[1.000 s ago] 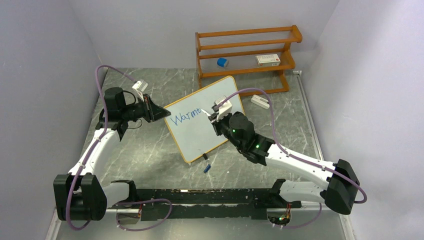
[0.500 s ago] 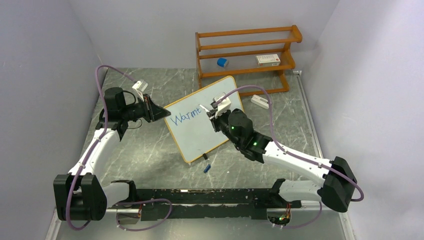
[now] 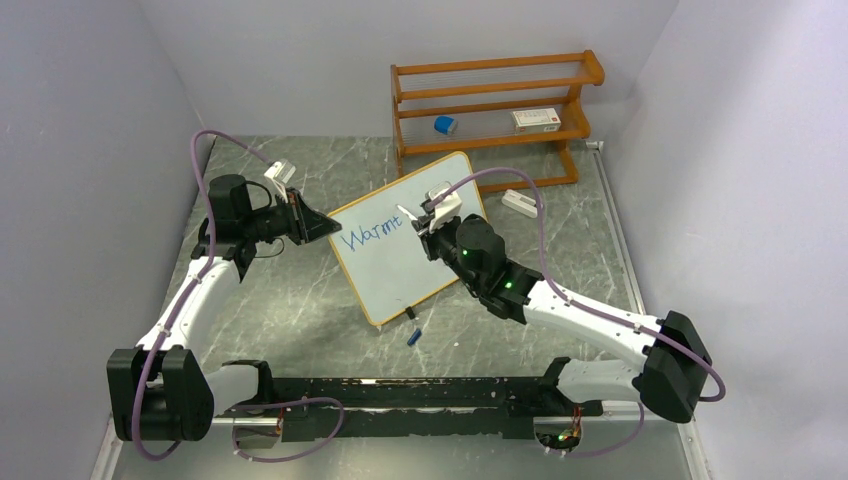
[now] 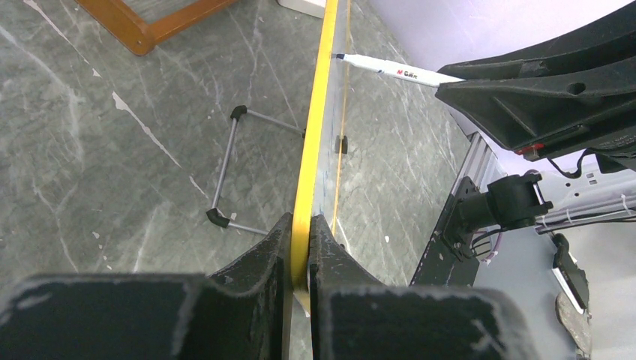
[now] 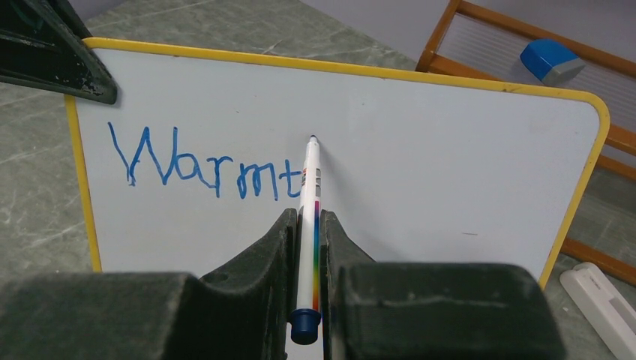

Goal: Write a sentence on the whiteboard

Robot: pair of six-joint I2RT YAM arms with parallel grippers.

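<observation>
Right hand edged forward, pinching marker

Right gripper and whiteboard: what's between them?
Only the marker: the right gripper clamps it, with its tip at the whiteboard just right of the blue "Warmt". The right wrist view shows it.

Top cam looks down from behind; wrist cams close in (all three share whiteboard)

My left arm and right arm are white with bulky black joints; a purple cable trails along each, green lights on the right.
</observation>
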